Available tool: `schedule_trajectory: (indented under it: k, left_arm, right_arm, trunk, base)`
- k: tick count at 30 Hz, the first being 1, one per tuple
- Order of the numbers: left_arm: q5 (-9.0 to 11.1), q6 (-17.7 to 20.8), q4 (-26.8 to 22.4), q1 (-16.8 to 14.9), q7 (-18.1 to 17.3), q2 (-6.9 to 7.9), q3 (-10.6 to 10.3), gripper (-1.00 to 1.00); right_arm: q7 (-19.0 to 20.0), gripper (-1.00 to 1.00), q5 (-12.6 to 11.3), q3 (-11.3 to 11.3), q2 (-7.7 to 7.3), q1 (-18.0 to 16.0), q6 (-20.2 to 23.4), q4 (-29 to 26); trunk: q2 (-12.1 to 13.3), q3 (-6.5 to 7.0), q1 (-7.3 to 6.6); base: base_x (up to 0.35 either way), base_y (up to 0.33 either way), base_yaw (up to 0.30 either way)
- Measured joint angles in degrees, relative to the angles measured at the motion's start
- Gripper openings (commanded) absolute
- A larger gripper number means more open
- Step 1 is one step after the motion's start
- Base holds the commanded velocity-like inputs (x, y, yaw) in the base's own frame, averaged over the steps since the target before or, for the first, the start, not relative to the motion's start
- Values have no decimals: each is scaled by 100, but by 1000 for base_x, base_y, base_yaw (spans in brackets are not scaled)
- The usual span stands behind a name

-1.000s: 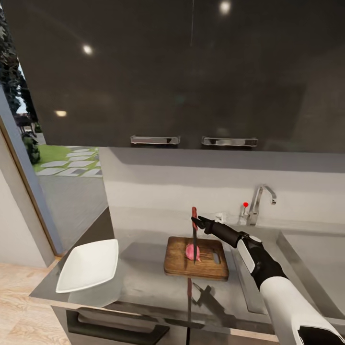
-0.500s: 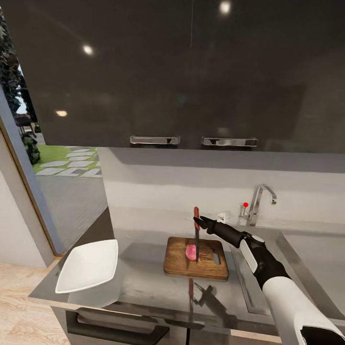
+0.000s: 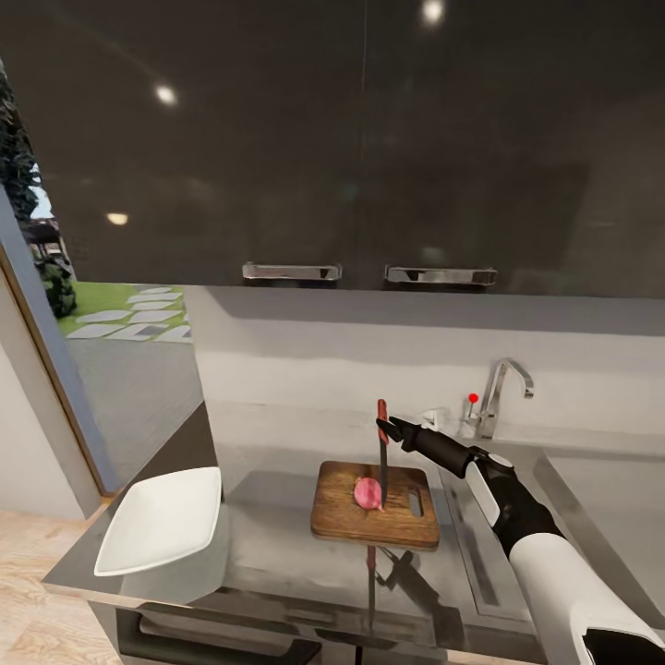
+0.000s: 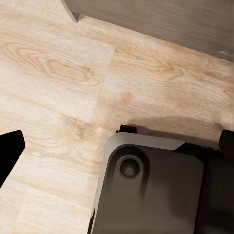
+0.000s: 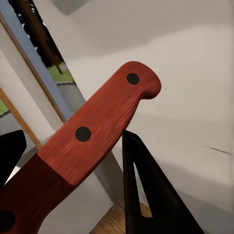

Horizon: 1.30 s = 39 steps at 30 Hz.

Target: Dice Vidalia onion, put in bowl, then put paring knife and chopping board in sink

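Right gripper (image 3: 386, 427) clamped on the red handle of the knife (image 3: 382, 459), blade upright, tip down. Onion (image 3: 368, 493) directly below, mid-board (image 3: 342, 517). Left gripper open and empty.

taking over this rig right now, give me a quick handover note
Right gripper: shut on the paring knife, red handle up, blade pointing straight down at the Vidalia onion.
Left gripper: open, holding nothing, hanging over the wood floor.
The onion is out of the sink and sits whole on the chopping board, on the countertop.
The bowl stands at the counter's left end, with nothing in it.
Done: onion moved to the board, knife in hand.
Left: dice the onion, put the bits in the bowl, then put knife and board into the sink.
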Motion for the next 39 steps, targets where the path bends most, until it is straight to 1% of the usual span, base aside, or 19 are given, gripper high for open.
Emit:
schedule_trajectory:
  k: [21,25,26,28,31,35,37,39]
  left_arm:
    - [0,0,13,0,0,-2,-3,100]
    - [4,-1,276,1,-22,-14,-9,100]
    - [4,-1,426,1,-29,-37,-6,100]
    - [10,34,660,8,-34,-128,-4,100]
    - [14,59,792,12,-34,-182,-2,100]
    - [21,90,848,22,-45,-212,-4,100]
    - [22,226,864,34,-143,-220,-3,100]
    - [23,465,869,38,-327,-223,-2,100]
  right_arm:
    - [-16,-100,-5,3,0,0,9,0]
    - [-19,-100,0,1,0,0,9,0]
    - [-20,-100,1,1,-1,0,9,0]
    - [-21,-100,2,1,0,0,9,1]
    - [-28,-100,2,0,0,0,9,1]
    - [-52,-100,3,0,1,0,9,1]
    - [-85,-100,3,-3,-4,-1,9,1]
    - [-98,-100,3,-6,-6,-1,9,1]
  trunk:
    - [0,0,0]
    - [0,0,0]
    - [0,0,0]
    - [0,0,0]
    - [0,0,0]
    - [0,0,0]
    - [0,0,0]
    - [0,0,0]
  base:
    - [0,0,0]
    - [0,0,0]
    - [0,0,0]
    - [0,0,0]
    - [0,0,0]
    - [0,0,0]
    - [0,0,0]
    - [0,0,0]
